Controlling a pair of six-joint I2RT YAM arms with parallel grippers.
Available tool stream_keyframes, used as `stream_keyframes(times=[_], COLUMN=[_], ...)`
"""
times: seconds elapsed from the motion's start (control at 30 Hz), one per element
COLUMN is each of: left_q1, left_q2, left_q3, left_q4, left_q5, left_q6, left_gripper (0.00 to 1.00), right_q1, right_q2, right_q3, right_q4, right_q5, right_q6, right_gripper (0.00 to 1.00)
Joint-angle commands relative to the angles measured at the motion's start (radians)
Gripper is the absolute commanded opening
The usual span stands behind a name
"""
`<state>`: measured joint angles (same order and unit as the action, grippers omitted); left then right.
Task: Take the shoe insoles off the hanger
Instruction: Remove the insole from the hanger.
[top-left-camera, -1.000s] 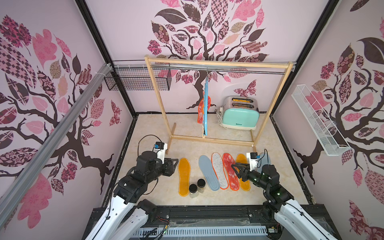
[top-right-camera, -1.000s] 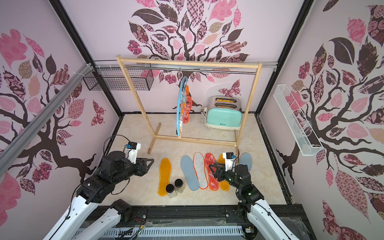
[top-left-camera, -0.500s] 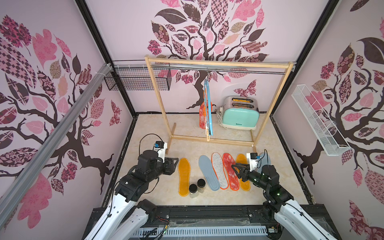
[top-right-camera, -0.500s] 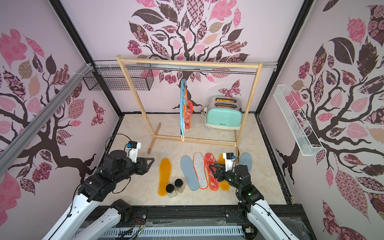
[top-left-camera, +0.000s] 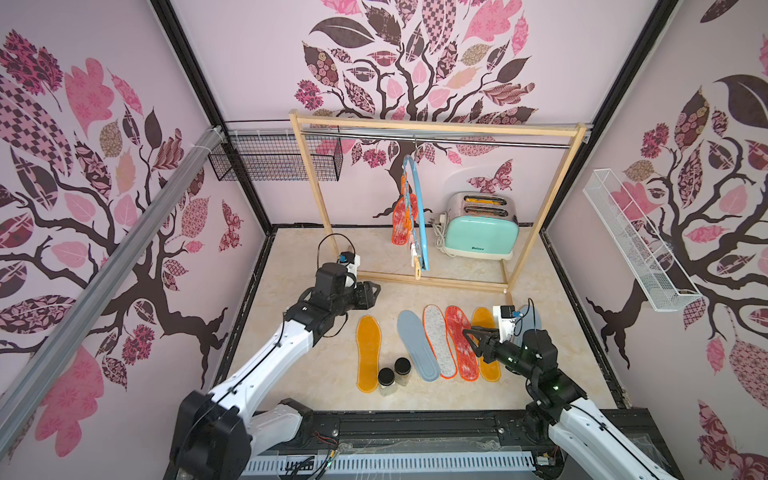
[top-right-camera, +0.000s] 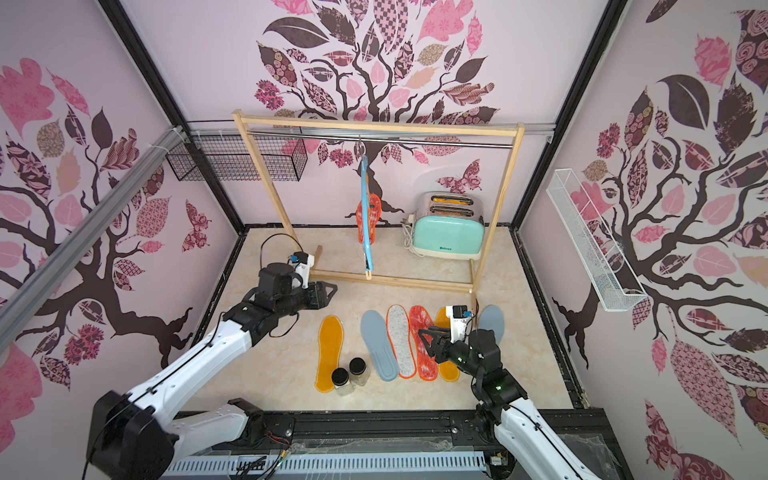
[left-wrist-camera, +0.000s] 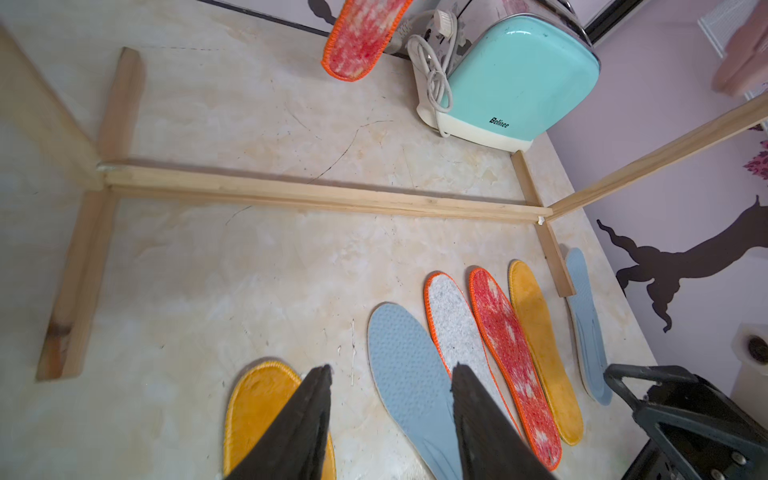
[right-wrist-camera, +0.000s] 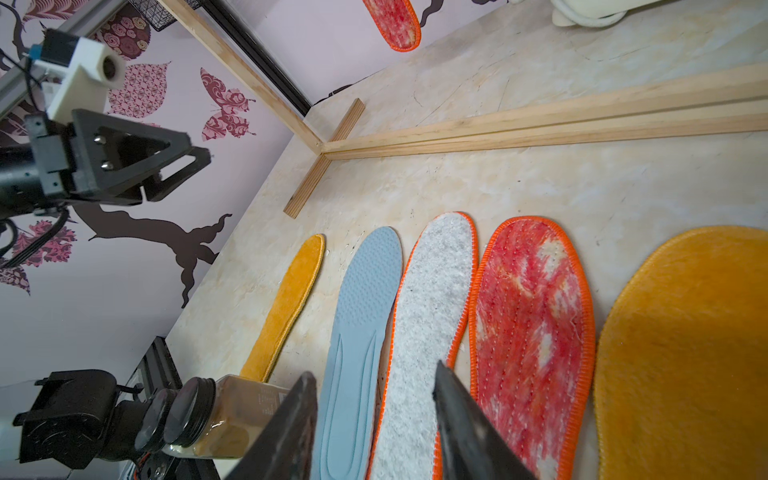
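Hanging on the light blue hanger (top-left-camera: 417, 216), under the wooden frame's metal rail (top-left-camera: 478, 142), is one red-white mottled insole (top-left-camera: 400, 222). Six other insoles (top-left-camera: 438, 340) lie flat on the marble tabletop (top-left-camera: 299, 257), nearer the arms. The left gripper (left-wrist-camera: 390, 374) and right gripper (right-wrist-camera: 374, 382) hover near them, jaws apart, holding nothing.

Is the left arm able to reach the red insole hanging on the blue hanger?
Probably yes. The left claw is open and empty, and only air lies between it and the red insole. It would have to rise over the frame's low wooden bar, with the blue hanger close beside.
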<state>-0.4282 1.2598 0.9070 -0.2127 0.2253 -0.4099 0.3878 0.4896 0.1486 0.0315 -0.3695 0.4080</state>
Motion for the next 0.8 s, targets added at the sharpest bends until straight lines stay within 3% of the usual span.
stream_keyframes(times=[0.0, 0.23, 0.4, 0.77], left_q1=[0.015, 0.093, 0.127, 0.174], left_q2=[0.116, 0.439, 0.619, 0.858], left_q3=[0.089, 0.282, 0.301, 0.514], left_q4=[0.222, 0.342, 0.678, 0.75], left_q5=[0.075, 0.171, 0.241, 0.408], left_q6=[0.078, 0.116, 0.106, 0.237], left_gripper=[0.54, 0.57, 0.59, 0.64], right_q1=[0.002, 0.002, 0.002, 0.002], right_q2=[0.0, -0.019, -0.016, -0.016], right_q3=[-0.001, 0.002, 0.003, 0.03], right_q4=[0.016, -0.005, -0.01, -0.066], right_q5=[0.014, 0.039, 0.053, 0.05], right_q6=[0.009, 0.013, 0.02, 0.013], right_gripper=[0.48, 0.48, 0.48, 0.47])
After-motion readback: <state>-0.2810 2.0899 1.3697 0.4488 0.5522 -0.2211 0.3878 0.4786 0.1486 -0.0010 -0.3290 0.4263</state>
